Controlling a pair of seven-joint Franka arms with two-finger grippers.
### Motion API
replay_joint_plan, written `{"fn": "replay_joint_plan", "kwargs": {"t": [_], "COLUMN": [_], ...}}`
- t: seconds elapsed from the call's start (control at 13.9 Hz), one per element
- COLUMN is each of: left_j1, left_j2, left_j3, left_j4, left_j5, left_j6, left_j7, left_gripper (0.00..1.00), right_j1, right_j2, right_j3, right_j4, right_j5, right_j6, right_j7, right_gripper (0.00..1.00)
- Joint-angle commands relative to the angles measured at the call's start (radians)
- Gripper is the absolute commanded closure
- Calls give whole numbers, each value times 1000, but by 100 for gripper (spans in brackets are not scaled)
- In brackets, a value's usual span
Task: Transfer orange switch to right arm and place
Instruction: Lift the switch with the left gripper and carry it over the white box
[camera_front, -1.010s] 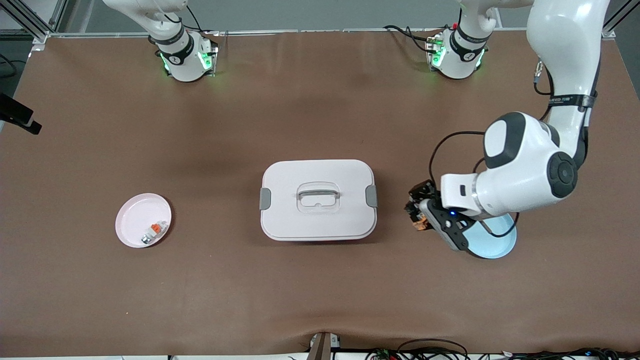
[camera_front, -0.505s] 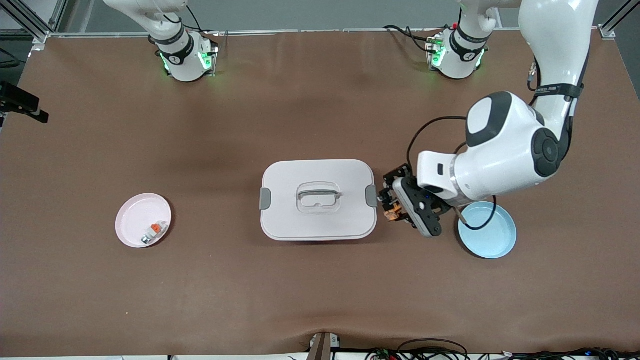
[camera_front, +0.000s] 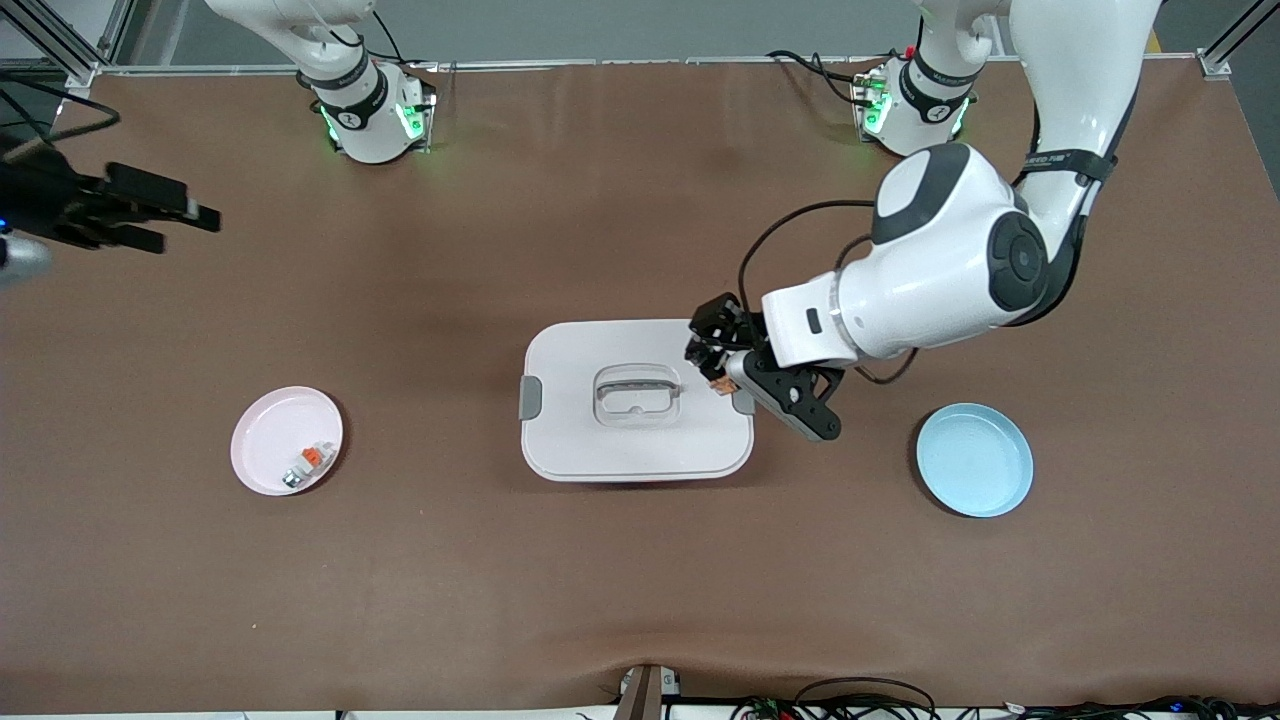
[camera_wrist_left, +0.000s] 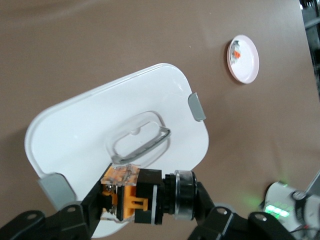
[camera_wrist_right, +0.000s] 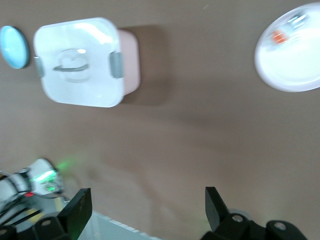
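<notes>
While the left gripper pinches the orange switch over the white box, the spread right gripper, over the tabletop's edge, has not received it.

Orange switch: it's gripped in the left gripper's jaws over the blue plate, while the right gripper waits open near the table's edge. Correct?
Not quite. The left gripper does hold the orange switch, but over the white lidded box, not the blue plate, which sits apart toward the left arm's end. The front view shows this. The right gripper does wait open.
</notes>
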Motion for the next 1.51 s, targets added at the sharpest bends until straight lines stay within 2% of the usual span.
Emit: {"fn": "replay_joint_plan", "kwargs": {"t": [0.0, 0.22, 0.36, 0.58, 0.72, 0.87, 1.15, 1.44], "left_j1": [4, -16, -47, -93, -114, -142, -275, -337], "left_j2": [8, 30, 53, 87, 105, 107, 103, 105], "left_j3": [-34, -71, -71, -58, -51, -37, 101, 162], "left_j4": [32, 52, 55, 53, 53, 53, 58, 70], "left_j5": [-15, -29, -29, -26, -26, -18, -20, -20], "left_j6": [3, 44, 95, 145, 182, 207, 208, 209], "left_j7": [-265, -616, -828, -1095, -1262, -1422, -1571, -1628], "left_gripper": [100, 100, 100, 100, 100, 100, 100, 100], "right_j1": [74, 129, 135, 174, 198, 235, 330, 382], "right_j2": [32, 33, 32, 26, 15, 7, 7, 6], "right_j3": [-6, -6, -6, -6, -6, -6, -6, -4], "right_j4": [7, -38, -70, -99, -155, -186, -235, -295], "right_j5": [62, 105, 185, 207, 248, 250, 254, 265], "right_j6": [35, 119, 164, 234, 322, 398, 570, 702], "right_j7": [127, 180, 186, 189, 201, 229, 284, 290], "right_gripper": [0, 0, 0, 0, 0, 0, 0, 0]}}
